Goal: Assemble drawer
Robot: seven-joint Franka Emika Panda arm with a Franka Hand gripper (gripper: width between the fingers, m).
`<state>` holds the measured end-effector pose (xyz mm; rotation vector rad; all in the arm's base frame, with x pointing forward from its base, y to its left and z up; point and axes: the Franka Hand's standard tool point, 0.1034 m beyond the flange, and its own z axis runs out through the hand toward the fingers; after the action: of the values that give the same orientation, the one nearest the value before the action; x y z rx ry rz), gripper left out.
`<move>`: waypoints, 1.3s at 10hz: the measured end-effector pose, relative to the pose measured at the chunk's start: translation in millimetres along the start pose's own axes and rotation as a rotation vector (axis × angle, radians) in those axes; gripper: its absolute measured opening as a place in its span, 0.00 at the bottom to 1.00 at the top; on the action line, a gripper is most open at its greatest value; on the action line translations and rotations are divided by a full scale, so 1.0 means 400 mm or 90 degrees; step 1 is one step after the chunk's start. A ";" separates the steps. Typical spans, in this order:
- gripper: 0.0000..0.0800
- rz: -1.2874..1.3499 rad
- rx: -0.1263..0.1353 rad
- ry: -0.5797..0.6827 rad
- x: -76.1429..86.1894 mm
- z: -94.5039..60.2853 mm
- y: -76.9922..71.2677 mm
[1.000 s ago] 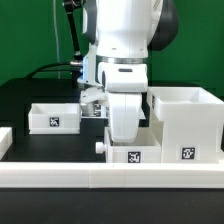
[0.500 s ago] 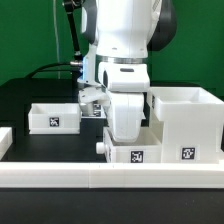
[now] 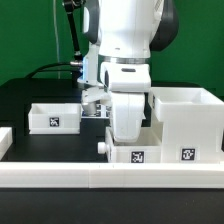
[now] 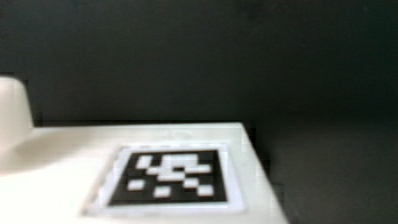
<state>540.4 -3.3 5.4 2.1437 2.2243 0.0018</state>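
In the exterior view my arm's white hand (image 3: 123,118) reaches straight down onto a white drawer part (image 3: 120,155) with a marker tag on its front and a small round knob (image 3: 103,146) at its left end. My fingertips are hidden behind the hand and this part, so I cannot tell how the jaws stand. A large open white box (image 3: 186,125) stands just to the right. A smaller open white box (image 3: 54,117) stands to the left. The wrist view shows a white surface with a tag (image 4: 169,178) close up on the black table, with no fingers in sight.
A long white rail (image 3: 60,172) runs along the table's front edge. A white piece (image 3: 4,140) shows at the exterior view's far left. Cables hang behind the arm. A rounded white shape (image 4: 11,110) sits at the wrist view's edge.
The hand and the knobbed drawer part have shifted very slightly toward the exterior view's right. Nothing else has moved.
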 end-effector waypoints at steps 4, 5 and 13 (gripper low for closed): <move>0.05 0.041 -0.010 0.003 0.000 0.002 -0.002; 0.05 0.063 -0.011 0.005 0.005 0.003 -0.003; 0.06 0.052 -0.005 0.001 0.019 0.001 -0.001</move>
<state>539.8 4.1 4.7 2.2299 2.1322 0.0151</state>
